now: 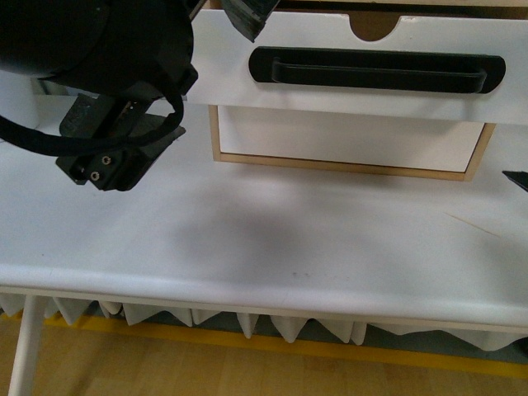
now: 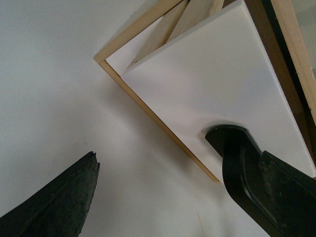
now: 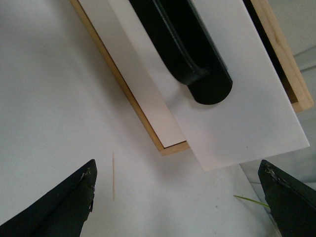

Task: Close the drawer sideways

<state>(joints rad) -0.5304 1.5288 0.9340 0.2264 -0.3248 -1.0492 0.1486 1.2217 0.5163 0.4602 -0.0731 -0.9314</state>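
Observation:
The drawer (image 1: 330,91) has a white front, a long black bar handle (image 1: 375,70) and a semicircular top notch (image 1: 373,25). It stands pulled out of the light wood-framed box (image 1: 346,167), overhanging the plain white drawer front (image 1: 346,136) below. My left gripper (image 1: 186,91) is open at the drawer's left end; in the left wrist view (image 2: 168,197) one finger (image 2: 291,197) lies over the handle's end (image 2: 234,153). My right gripper (image 3: 177,207) is open and empty just off the drawer's right corner (image 3: 247,108); only its tip (image 1: 516,180) shows in front.
The box stands at the back of a white table (image 1: 264,247), whose front edge is near me. A thin wooden stick (image 3: 113,175) and a green sliver (image 3: 249,199) lie on the table by the right gripper. White foam wedges (image 1: 247,323) hang under the table.

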